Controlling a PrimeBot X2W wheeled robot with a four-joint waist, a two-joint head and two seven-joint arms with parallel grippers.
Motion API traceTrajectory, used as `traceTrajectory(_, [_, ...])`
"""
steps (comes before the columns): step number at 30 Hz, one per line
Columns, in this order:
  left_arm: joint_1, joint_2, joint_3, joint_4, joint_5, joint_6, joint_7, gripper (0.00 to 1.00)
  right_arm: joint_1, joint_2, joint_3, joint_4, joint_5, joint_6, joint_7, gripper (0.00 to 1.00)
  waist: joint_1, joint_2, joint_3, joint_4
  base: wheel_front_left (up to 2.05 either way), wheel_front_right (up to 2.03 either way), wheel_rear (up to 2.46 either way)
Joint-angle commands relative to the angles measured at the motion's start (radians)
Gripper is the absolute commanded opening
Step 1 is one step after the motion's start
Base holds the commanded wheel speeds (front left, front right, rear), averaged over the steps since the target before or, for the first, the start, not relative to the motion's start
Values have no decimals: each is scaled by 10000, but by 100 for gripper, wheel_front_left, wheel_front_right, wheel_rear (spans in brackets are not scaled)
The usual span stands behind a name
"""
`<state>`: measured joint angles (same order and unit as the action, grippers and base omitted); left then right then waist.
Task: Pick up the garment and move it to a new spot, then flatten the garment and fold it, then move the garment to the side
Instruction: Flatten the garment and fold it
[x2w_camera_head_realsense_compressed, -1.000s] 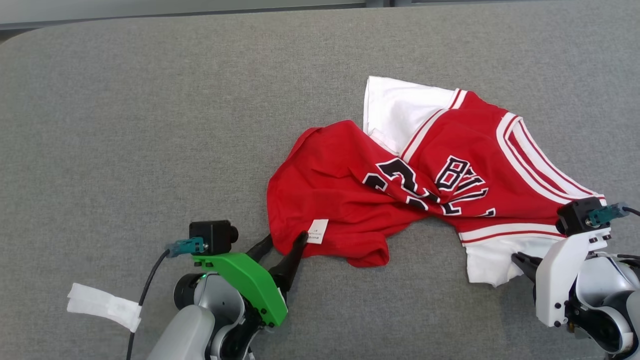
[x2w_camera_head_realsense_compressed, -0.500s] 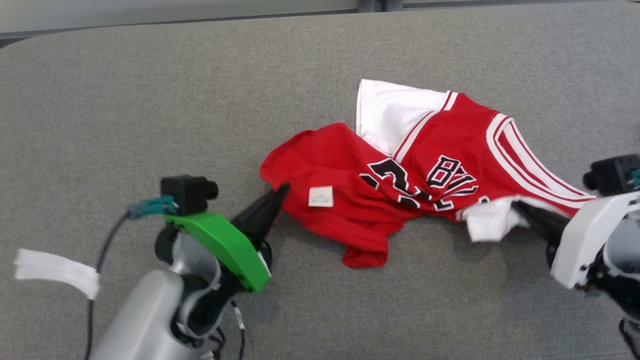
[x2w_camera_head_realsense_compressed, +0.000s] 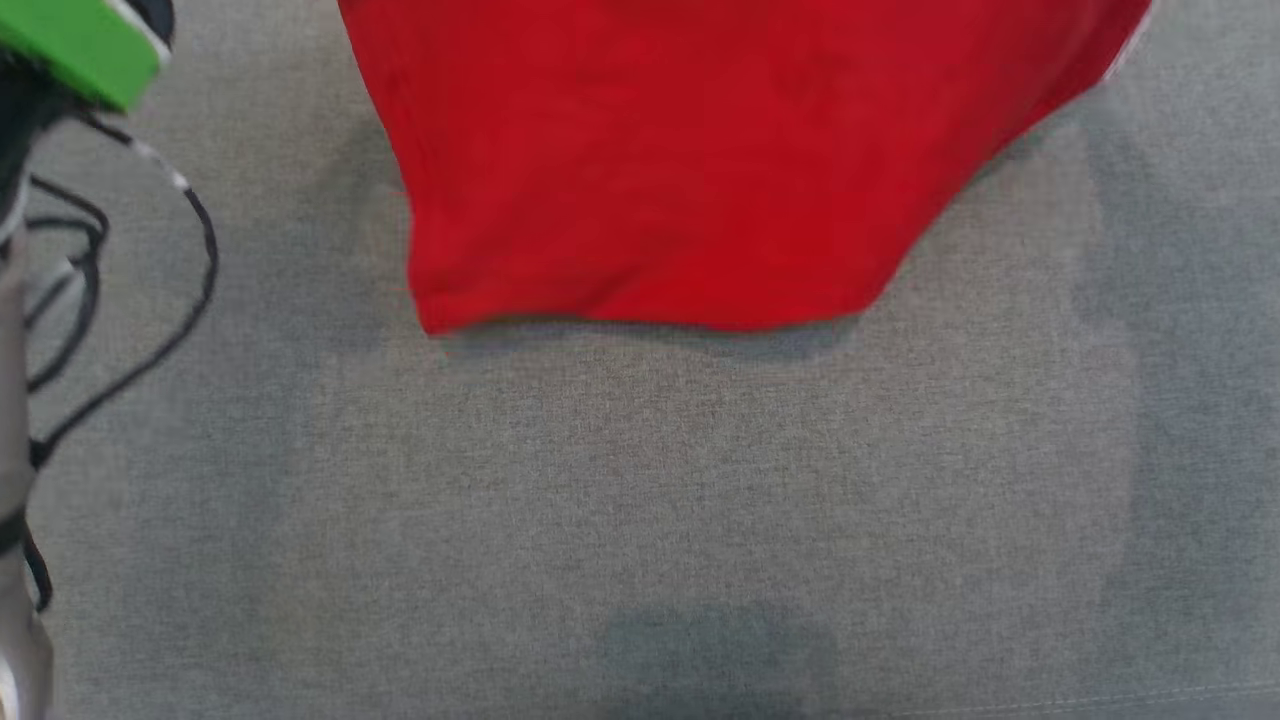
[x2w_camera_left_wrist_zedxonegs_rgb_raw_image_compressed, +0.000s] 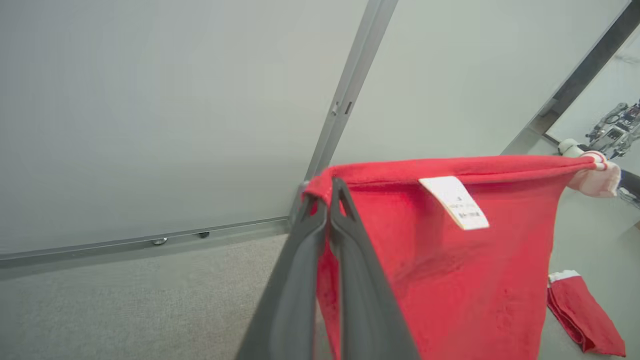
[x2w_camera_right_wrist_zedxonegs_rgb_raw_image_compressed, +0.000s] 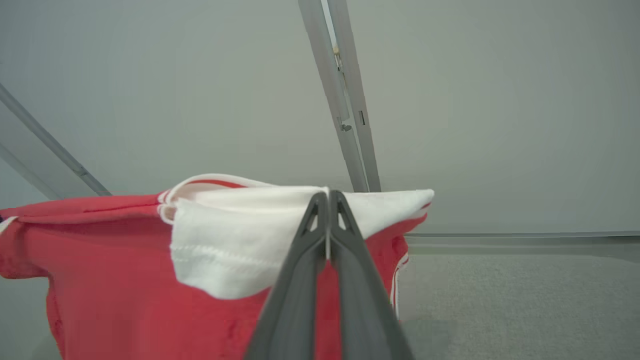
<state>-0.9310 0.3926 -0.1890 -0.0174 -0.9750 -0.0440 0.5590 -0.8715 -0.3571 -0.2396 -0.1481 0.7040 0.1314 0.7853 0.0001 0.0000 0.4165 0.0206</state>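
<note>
The garment (x2w_camera_head_realsense_compressed: 650, 160), a red jersey with white trim, hangs spread out above the grey surface, and its lower hem throws a shadow just below it. In the left wrist view my left gripper (x2w_camera_left_wrist_zedxonegs_rgb_raw_image_compressed: 332, 187) is shut on the garment's (x2w_camera_left_wrist_zedxonegs_rgb_raw_image_compressed: 450, 280) red top edge, close to a white label (x2w_camera_left_wrist_zedxonegs_rgb_raw_image_compressed: 455, 202). In the right wrist view my right gripper (x2w_camera_right_wrist_zedxonegs_rgb_raw_image_compressed: 327, 195) is shut on a white part (x2w_camera_right_wrist_zedxonegs_rgb_raw_image_compressed: 225, 240) of the garment's top edge. The cloth stretches level between the two grips.
The grey fabric surface (x2w_camera_head_realsense_compressed: 640, 500) spreads below the garment. My left arm's green cover (x2w_camera_head_realsense_compressed: 80, 45) and loose black cables (x2w_camera_head_realsense_compressed: 120, 300) show at the far left. A pale wall with metal frames (x2w_camera_right_wrist_zedxonegs_rgb_raw_image_compressed: 345, 100) stands behind. A red and white bit of cloth (x2w_camera_left_wrist_zedxonegs_rgb_raw_image_compressed: 582, 315) shows low at the right of the left wrist view, off the grey surface.
My left gripper has shut on the garment's edge. Both arms have lifted the garment off the surface, so it now hangs spread between them. The head camera has also shifted.
</note>
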Motion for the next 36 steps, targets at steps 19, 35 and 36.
traceTrajectory(19, [-7887, -677, -1280, 6860, 3767, -830, -6406, 0, -8972, 2974, 364, 7066, -6621, -16, -7405, 0, -1, 0, 3392, -114, 0, 0, 0])
traceTrajectory(35, [-1220, 1749, -5295, 4195, 8, -877, -8102, 0, -769, 360, 3600, 3676, -3493, -10, -7319, 0, -1, 0, 1829, -79, 0, 0, 0])
traceTrajectory(36, [-646, 1945, -5353, 3971, -130, -876, -8160, 0, 73, 199, 3592, 3111, -3351, -10, -7125, 0, -1, 0, 1575, -93, 0, 0, 0])
